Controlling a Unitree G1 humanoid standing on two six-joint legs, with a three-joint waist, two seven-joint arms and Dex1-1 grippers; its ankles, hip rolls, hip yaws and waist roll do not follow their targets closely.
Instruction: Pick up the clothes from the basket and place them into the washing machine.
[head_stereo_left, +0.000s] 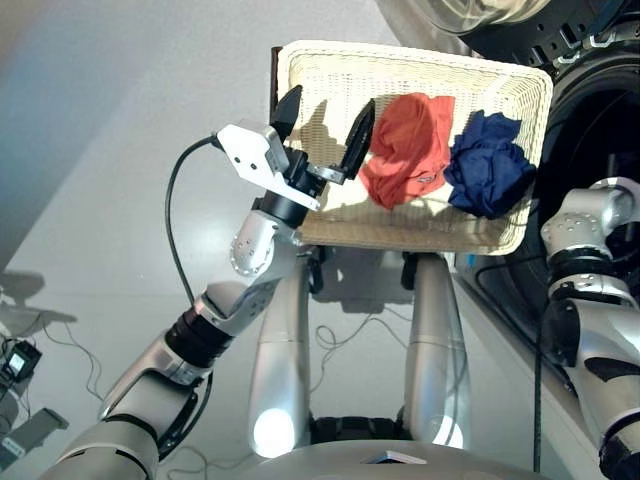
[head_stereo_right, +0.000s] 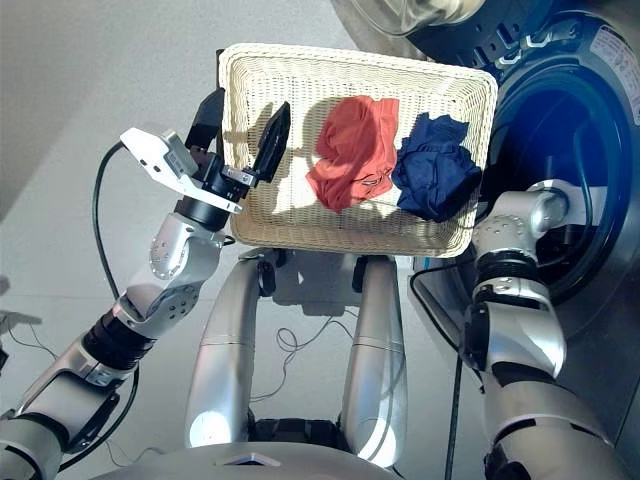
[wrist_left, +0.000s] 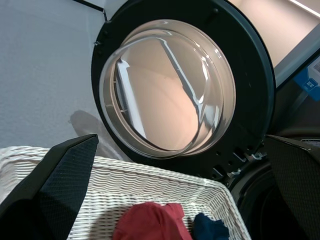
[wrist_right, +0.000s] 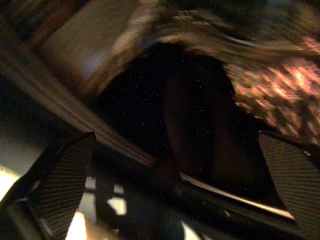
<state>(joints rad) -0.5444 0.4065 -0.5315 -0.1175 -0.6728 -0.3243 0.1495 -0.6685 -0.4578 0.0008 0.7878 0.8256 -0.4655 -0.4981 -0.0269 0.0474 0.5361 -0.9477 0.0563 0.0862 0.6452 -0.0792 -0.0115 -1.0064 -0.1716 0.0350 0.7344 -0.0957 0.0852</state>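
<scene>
The cream-white woven basket (head_stereo_left: 320, 70) stands in front of me. In its right half the clothes lie side by side: an orange-red garment (head_stereo_left: 408, 148) and a dark blue one (head_stereo_left: 488, 162). My left gripper (head_stereo_left: 325, 115) hovers open over the bare left half of the basket, holding nothing and apart from the orange-red garment. To the right is the washing machine (head_stereo_right: 590, 150), its round glass door (wrist_left: 165, 90) swung open. My right forearm (head_stereo_right: 510, 250) reaches into the porthole. In the right wrist view the right gripper (wrist_right: 175, 137) is open in the dark, blurred drum.
Grey floor lies to the left of the basket. Loose cables (head_stereo_left: 350, 335) run across the floor below it, and a small device (head_stereo_left: 18, 362) sits at the far left. A black cable (head_stereo_left: 180, 210) loops from my left wrist.
</scene>
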